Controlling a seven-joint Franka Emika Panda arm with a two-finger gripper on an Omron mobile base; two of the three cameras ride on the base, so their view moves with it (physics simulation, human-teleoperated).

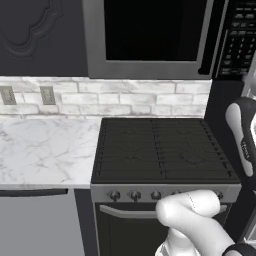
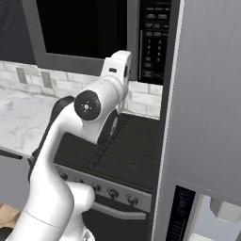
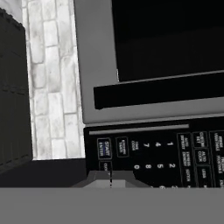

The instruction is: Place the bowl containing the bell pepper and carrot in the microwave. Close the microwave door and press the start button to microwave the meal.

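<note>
Gripper [image 3: 110, 178] pinched closed, glossy black button panel [image 3: 162, 153], grey-framed microwave door [image 1: 150, 37] flat, shut

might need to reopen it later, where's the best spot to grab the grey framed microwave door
Judging by its pose, grip the black bar handle running down the right edge of the grey-framed, dark-glass microwave door, beside the black button panel. Come straight from the front, fingers either side of the bar; the door sits shut, flush.

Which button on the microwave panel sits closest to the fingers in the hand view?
The partly hidden button just below the blue-outlined START button, at the panel's end by the brick wall, just above the shut fingers.
</note>
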